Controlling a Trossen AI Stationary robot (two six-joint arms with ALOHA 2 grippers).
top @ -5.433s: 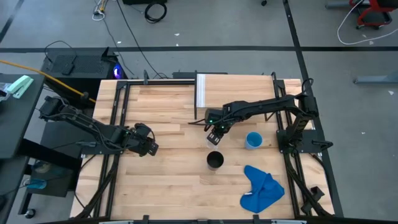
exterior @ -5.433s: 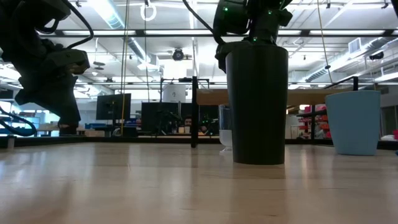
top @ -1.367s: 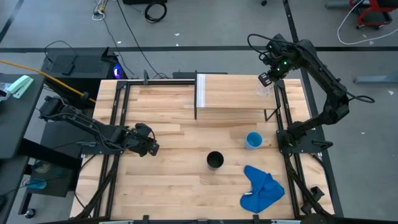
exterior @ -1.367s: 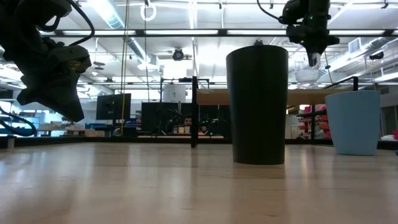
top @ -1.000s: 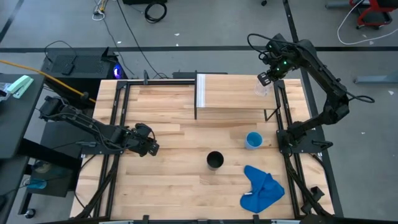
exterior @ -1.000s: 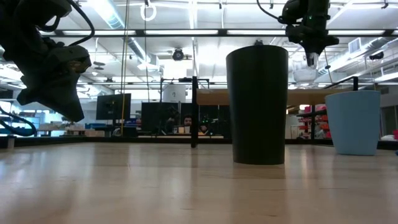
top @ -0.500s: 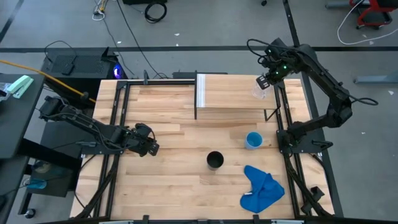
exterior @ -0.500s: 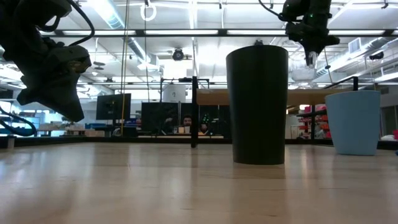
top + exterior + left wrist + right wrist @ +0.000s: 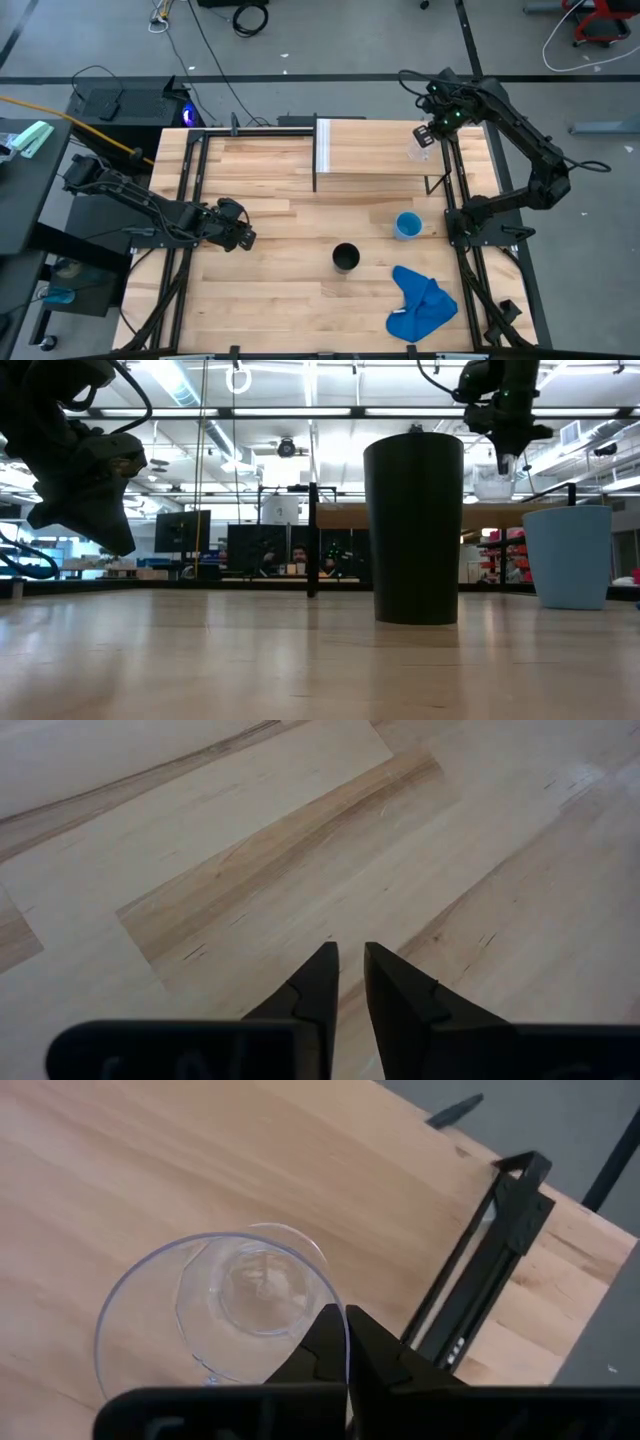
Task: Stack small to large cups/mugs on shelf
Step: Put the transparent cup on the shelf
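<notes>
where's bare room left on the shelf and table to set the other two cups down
The shelf is bare from its white end panel across to the clear cup, which the right gripper holds over the far right end. The table is open between the left gripper and black cup. Crowded: blue cup and blue cloth.

clear cup (image 9: 225, 1305) pinched on its rim by my black right fingers (image 9: 335, 1342) | shelf (image 9: 370, 148) pale wood, white end panel (image 9: 323, 146) | counter (image 9: 280, 290) streaked light wood | tall cup (image 9: 345, 257) black | mug (image 9: 407, 225) light blue | cloth (image 9: 420, 305) bright blue
</notes>
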